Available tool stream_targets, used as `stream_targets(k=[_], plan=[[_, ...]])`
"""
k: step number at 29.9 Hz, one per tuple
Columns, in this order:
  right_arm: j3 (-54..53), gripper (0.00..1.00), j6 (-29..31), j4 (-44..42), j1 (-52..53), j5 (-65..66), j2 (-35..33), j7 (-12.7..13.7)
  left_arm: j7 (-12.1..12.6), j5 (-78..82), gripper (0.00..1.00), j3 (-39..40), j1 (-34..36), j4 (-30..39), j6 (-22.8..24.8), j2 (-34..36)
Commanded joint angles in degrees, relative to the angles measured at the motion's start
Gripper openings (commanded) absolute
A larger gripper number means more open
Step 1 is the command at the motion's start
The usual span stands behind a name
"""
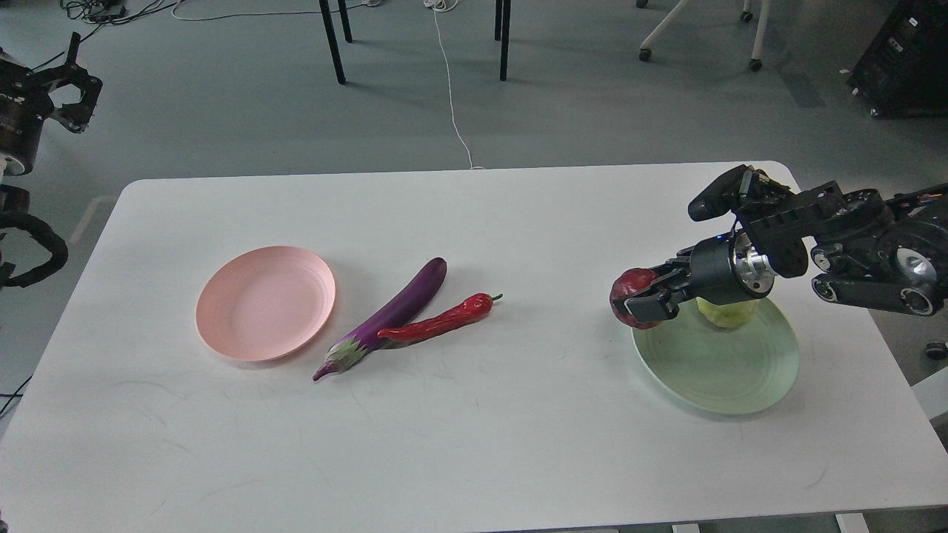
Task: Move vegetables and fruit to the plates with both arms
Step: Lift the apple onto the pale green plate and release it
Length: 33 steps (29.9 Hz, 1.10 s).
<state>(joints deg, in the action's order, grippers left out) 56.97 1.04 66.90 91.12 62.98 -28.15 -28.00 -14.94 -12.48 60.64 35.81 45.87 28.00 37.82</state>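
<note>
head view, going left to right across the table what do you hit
pink plate → eggplant → chili pepper → pomegranate in the right gripper → green plate. The eggplant and chili overlap; order is by their centres.

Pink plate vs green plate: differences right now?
1. The pink plate is bare; the green plate holds the yellow-green fruit at its far edge.
2. The pink plate lies on the table's left, beside the eggplant; the green plate lies on the right, under the right hand, which grips the pomegranate at the plate's left rim.
3. The green plate looks slightly larger.

Shared: both are round, shallow, matte and ringed.
</note>
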Motion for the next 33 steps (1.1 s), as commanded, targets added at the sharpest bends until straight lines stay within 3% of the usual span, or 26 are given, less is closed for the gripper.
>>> stream_targets(k=[1,7,12,17,19,33], plan=[[1.39,0.26,0.72,0.86,0.02,2.32,-2.87,0.0,0.0,-0.17,0.98,0.36,0.4,0.0,0.0,1.64],[2.26,0.33,0.81,0.95,0.11,5.75,-3.75,0.0,0.09,-0.44,0.98,0.88,2.95,0.18,0.0,1.73],[3.5,0.46,3.79,1.21,0.2,6.28,-3.84,0.0,0.0,-0.52,0.98,1.15,3.22,0.18,0.0,3.4],[3.76,0.74,6.78,1.83,1.69,6.2,-3.93,0.0,0.0,-0.35,0.98,0.97,3.92,0.09,0.0,3.05],[3.59,0.98,7.48,2.18,1.78,5.67,-4.37,0.0,0.0,-0.35,0.98,0.97,4.01,0.09,0.0,2.88],[1.22,0.99,8.19,4.03,2.22,5.4,-9.11,0.0,0.35,0.0,0.98,-0.34,4.19,0.09,0.0,2.7]])
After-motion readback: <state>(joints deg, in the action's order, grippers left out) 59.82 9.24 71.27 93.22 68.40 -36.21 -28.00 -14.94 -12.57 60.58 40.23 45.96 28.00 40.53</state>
